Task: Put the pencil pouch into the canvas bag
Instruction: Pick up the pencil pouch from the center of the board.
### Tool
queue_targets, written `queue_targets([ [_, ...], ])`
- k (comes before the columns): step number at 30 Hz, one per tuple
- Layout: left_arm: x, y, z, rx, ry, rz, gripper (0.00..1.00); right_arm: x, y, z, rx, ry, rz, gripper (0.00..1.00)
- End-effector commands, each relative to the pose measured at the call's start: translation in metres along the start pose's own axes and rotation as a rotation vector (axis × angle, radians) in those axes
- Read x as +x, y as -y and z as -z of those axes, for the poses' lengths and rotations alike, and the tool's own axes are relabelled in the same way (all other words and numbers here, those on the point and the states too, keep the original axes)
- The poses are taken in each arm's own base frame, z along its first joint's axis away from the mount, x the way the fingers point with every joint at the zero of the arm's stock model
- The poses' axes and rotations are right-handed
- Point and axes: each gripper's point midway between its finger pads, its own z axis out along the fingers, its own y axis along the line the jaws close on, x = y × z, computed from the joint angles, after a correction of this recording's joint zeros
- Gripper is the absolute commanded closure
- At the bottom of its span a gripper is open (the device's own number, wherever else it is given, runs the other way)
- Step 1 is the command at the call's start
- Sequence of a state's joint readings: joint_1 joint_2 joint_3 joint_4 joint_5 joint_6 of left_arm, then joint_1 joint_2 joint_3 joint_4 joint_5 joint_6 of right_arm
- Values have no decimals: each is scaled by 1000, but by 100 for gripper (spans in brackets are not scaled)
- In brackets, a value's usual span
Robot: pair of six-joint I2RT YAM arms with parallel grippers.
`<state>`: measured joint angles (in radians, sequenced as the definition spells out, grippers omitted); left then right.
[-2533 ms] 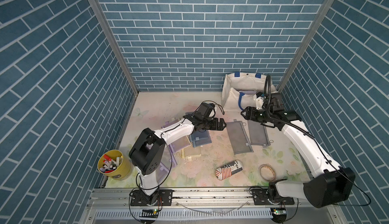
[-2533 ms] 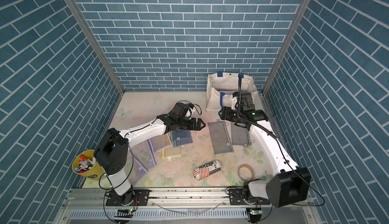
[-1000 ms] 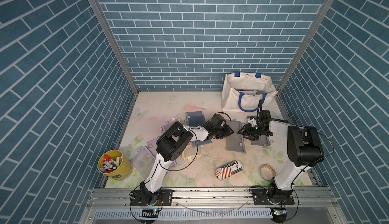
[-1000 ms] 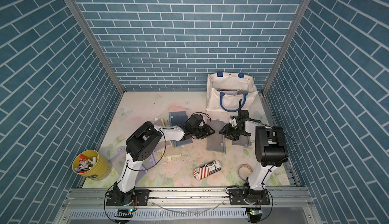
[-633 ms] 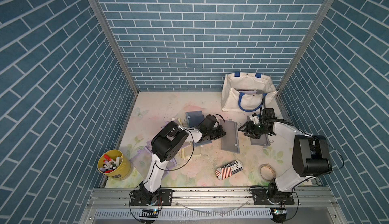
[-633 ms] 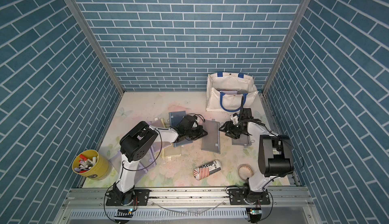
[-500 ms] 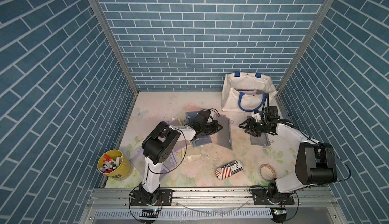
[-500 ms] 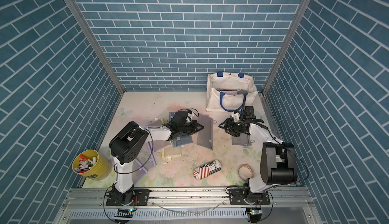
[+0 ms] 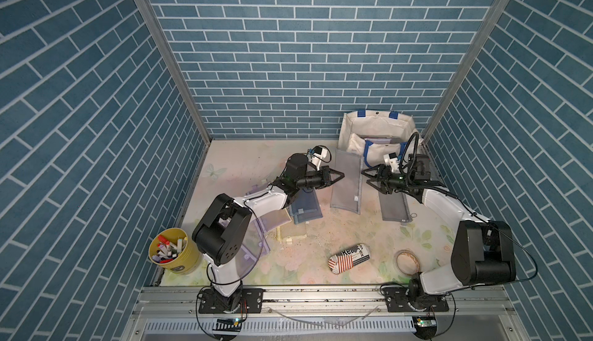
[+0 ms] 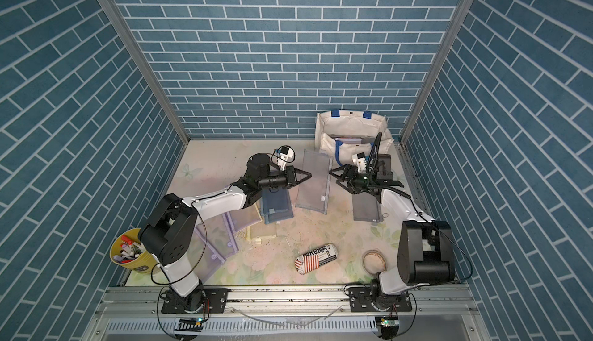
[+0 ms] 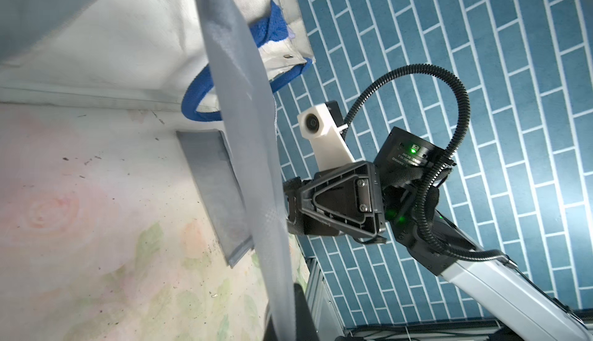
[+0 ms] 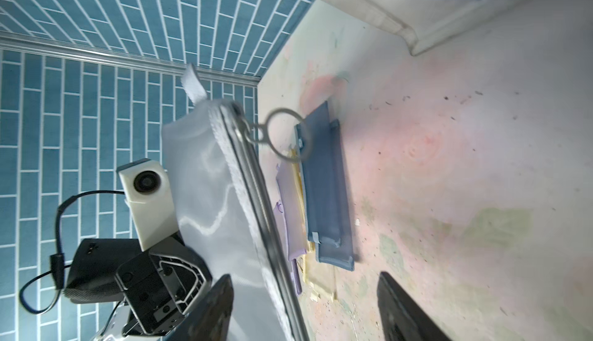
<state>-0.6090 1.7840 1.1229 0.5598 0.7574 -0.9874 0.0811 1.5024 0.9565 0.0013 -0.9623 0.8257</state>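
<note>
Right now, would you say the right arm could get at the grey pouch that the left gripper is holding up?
Probably yes. The right gripper is open and points straight at the grey pouch, which the left gripper holds up by one long edge. Nothing stands between them.

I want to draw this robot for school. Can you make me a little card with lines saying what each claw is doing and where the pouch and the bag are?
left gripper: shut on the edge of the grey pouch
grey pouch: lifted, hanging between the two grippers
right gripper: open, empty, facing the pouch
bag: by the back wall, mouth open, pouch not in it yet
second grey pouch: flat on the table under the right arm
blue pouch: flat on the table beside the left arm
</note>
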Motion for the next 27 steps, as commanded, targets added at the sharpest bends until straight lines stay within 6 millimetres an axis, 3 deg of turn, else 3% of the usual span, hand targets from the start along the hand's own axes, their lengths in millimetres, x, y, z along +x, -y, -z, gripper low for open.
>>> queue_targets([
  [1, -8, 29, 0, 85, -6, -45, 100, -17, -39, -7, -131, 15, 62, 28],
  [8, -11, 34, -2, 108, -10, -49, 100, -8, -47, -19, -171, -14, 65, 34],
  [10, -10, 33, -2, 108, -8, -44, 100, -9, -51, -17, -184, -3, 71, 45],
  [14, -11, 31, -3, 102, 1, -48, 100, -9, -59, -13, -194, 5, 81, 78],
  [18, -14, 27, -2, 85, 20, -54, 100, -11, -76, -4, -207, 26, 99, 100],
  [19, -16, 28, -1, 86, 27, -58, 99, -13, -81, 0, -197, 42, 104, 100],
  [21, -19, 28, 1, 75, 47, -64, 81, -19, -93, 9, -165, 80, 119, 100],
  [25, -28, 28, 10, 19, 104, -99, 25, -37, -110, 24, -69, 146, 142, 100],
  [27, -30, 23, 15, -34, 117, -121, 5, -55, -112, 35, 7, 207, 128, 100],
])
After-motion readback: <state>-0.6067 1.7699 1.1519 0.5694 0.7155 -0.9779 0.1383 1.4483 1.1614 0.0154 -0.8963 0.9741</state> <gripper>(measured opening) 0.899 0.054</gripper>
